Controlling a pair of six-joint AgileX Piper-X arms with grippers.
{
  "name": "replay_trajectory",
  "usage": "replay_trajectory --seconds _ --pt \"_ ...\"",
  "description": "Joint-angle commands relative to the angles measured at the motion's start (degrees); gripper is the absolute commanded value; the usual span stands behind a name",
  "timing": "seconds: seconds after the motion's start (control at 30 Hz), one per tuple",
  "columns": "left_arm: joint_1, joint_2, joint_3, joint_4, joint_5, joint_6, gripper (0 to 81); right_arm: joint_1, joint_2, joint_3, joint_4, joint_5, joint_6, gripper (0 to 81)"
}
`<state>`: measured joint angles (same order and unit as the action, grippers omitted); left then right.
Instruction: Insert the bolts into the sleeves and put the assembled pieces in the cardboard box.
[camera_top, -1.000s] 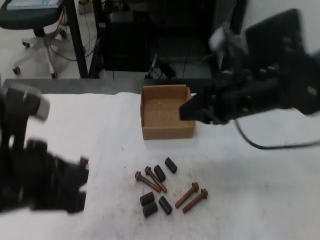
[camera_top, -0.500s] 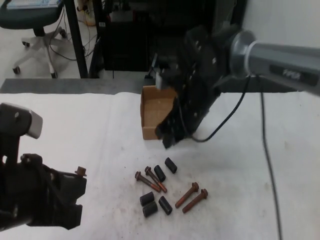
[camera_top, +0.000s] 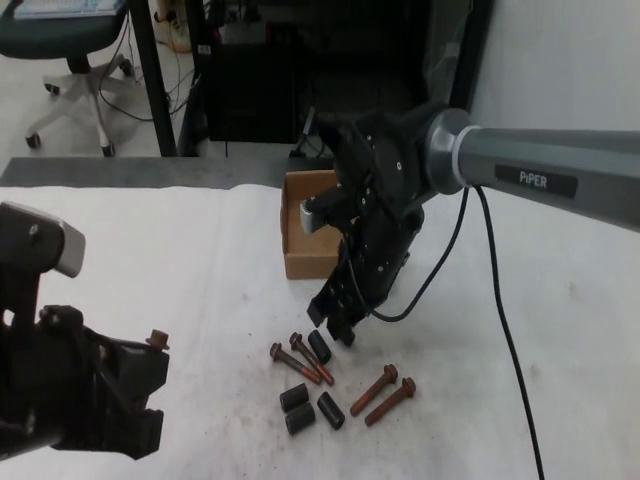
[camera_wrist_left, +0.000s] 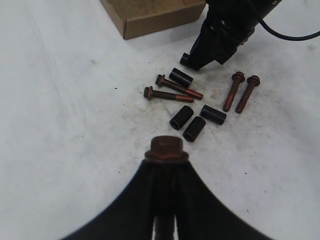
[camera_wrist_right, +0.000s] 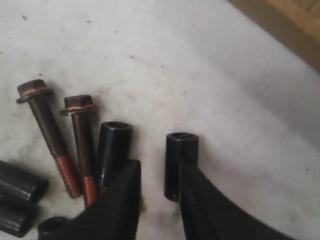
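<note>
1. Black right pincer (camera_wrist_right: 159, 170) is spread, tips down at a sleeve (camera_wrist_right: 181, 150) on the desk (camera_top: 200, 250) near the cardboard box (camera_top: 300, 262).
2. Left pincer (camera_wrist_left: 166, 167) pinches a bolt (camera_wrist_left: 166, 148), well apart from the box.

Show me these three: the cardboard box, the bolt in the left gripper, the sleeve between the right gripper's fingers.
Cardboard box (camera_wrist_left: 160, 21): left wrist view, on its outer side wall.
Held bolt (camera_wrist_left: 166, 149): left wrist view, on its hexagonal head.
Sleeve (camera_wrist_right: 180, 150): right wrist view, on its side near the open end.
</note>
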<state>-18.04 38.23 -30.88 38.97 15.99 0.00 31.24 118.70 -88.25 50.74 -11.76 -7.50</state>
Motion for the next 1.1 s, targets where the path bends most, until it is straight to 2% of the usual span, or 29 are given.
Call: replay_trajectory --seconds 0.0,0.37,1.0,1.07 --pt "0.07 -0.49 -0.19 -0.65 -0.93 0.00 0.3 0.06 -0.09 -0.66 0.15 2.66 -4.13 26.3" --pt "0.07 -0.49 -0.19 -1.51 -0.90 0.00 0.3 -0.05 0.44 -0.66 0.15 2.90 -5.81 32.1" --pt "0.07 -0.49 -0.19 -1.51 -0.90 0.00 0.3 0.17 3.24 -0.66 -1.55 2.90 -5.81 32.1" --pt "0.07 -0.49 -0.19 -1.48 -1.09 0.00 0.3 0.17 3.85 -0.66 -1.06 2.90 -5.81 27.9"
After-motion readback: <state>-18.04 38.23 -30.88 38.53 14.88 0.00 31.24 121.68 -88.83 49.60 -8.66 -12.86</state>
